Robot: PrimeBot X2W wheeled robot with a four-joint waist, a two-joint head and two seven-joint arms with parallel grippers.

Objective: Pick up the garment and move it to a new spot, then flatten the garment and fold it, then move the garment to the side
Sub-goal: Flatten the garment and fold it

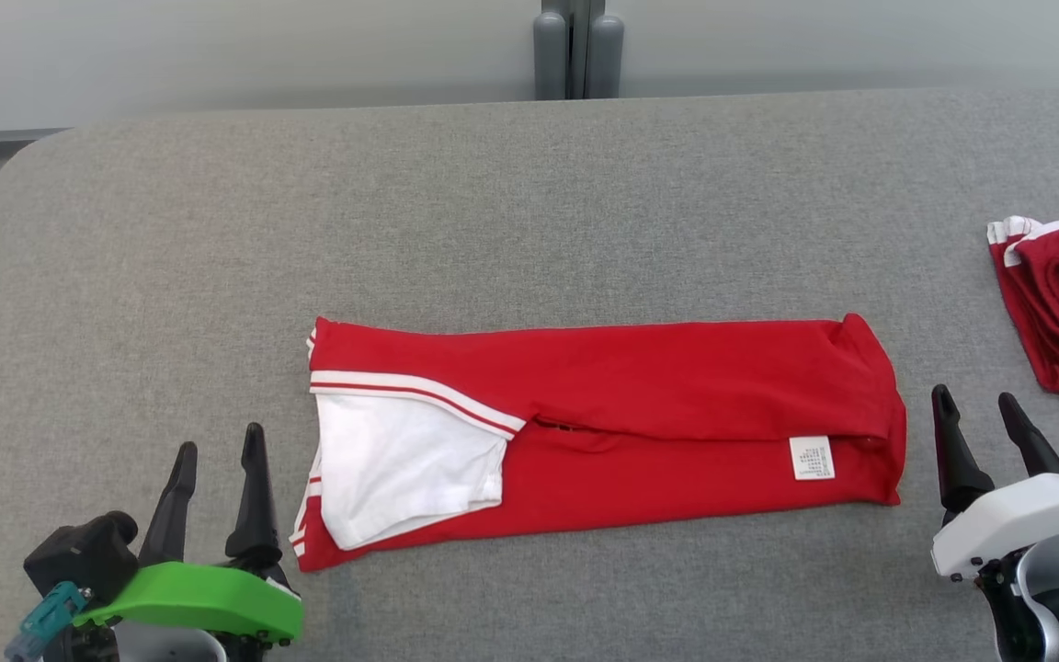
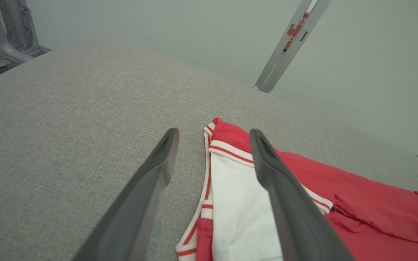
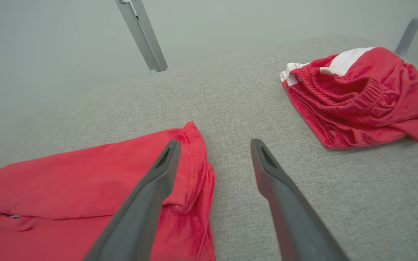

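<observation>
Garment (image 1: 603,432): long folded band, middle of surface (image 1: 493,211) | left end effector (image 1: 221,441), right end effector (image 1: 973,397): jaws apart, empty, flanking its ends | step: folding; next, probably: grip one short edge; fold across

The garment (image 1: 603,423) lies centred on the table (image 1: 493,202) — second garment (image 1: 1058,303) to its right.

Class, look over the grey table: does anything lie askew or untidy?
The folded garment lies neat, though its white panel at the left end bulges unevenly. A second garment sits crumpled at the table's right edge.
</observation>
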